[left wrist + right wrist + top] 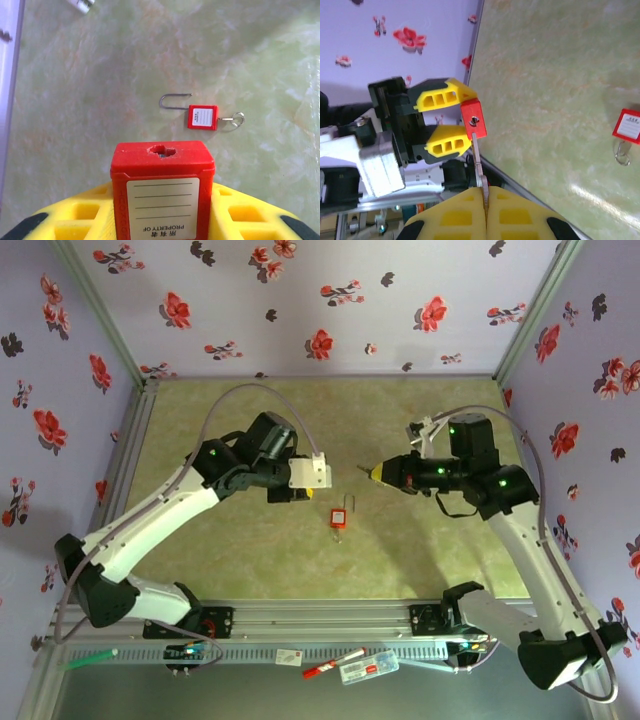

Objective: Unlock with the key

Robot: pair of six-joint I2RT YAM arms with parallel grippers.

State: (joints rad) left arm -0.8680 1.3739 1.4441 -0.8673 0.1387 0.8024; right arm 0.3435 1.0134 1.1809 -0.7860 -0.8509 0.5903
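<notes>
The right gripper (485, 212) has its jaws pressed together on the key (478, 160), with the blade sticking out to the left above the middle of the table (250, 570). The left gripper (463, 119) is clamped on a red padlock (162, 170), its keyhole turned toward the key. The tip seems to sit well short of the keyhole, so I'd call this the approach step. Next comes a straight, gentle push in, then a turn. A second padlock (340, 517) lies on the table, nearer.

- Even, bright light from above falls on the green surface (420, 560); shadows are soft and faint.
- Pale glare streaks the surface in both wrist views, which look slightly soft.
</notes>
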